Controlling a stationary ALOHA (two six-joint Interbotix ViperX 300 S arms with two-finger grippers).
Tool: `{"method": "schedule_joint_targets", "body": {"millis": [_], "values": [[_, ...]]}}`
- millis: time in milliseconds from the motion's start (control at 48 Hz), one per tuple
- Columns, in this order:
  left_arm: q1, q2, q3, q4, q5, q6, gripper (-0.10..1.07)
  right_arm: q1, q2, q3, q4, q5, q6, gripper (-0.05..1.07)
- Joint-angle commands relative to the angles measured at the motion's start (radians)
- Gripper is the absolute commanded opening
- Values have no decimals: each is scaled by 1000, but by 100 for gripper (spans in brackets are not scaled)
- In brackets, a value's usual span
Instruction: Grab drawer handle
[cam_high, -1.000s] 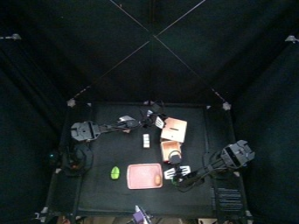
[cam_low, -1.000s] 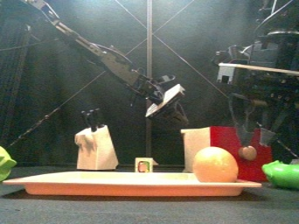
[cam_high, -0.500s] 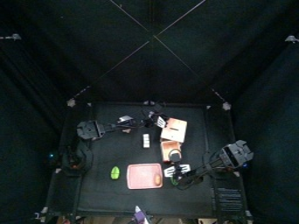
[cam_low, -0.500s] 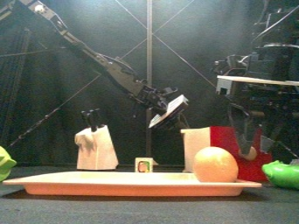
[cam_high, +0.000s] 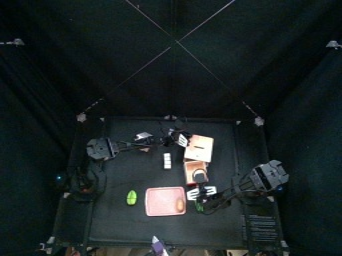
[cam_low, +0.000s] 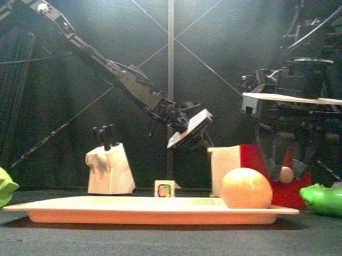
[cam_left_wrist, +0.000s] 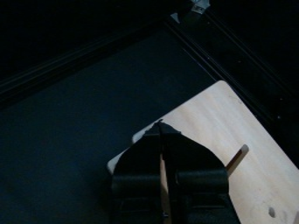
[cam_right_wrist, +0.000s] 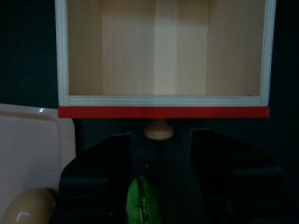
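The drawer (cam_high: 198, 149) is a pale tan box with a red-orange front edge, standing mid-table. In the right wrist view its open inside (cam_right_wrist: 163, 52) faces me, above the red edge. A small tan knob (cam_right_wrist: 156, 131) sits just below that edge. My right gripper (cam_right_wrist: 156, 147) is open, with a jaw on each side of the knob, close to it. In the front view the knob (cam_low: 283, 174) shows by the red part. My left gripper (cam_left_wrist: 163, 133) is shut and hangs above the drawer's pale top (cam_left_wrist: 222, 131), raised in the front view (cam_low: 187, 127).
A pink tray (cam_high: 166, 201) lies at the table's front and holds an egg (cam_low: 245, 188). Green items lie at the front left (cam_high: 131, 197) and front right (cam_low: 321, 198). A small block (cam_low: 166, 188) and a white block (cam_low: 110, 168) stand behind the tray.
My right arm has shifted a little left, toward the drawer's front. The left gripper has come down a little.
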Motion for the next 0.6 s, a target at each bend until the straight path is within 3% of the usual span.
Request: {"method": "schedule_joint_targets", "body": {"millis": [0, 583], "values": [[2, -11, 8, -2, -2, 2, 29, -6, -14, -9, 5, -2, 2, 80], [0, -9, 8, -2, -2, 2, 29, -21, 25, -40, 20, -2, 0, 65]]}}
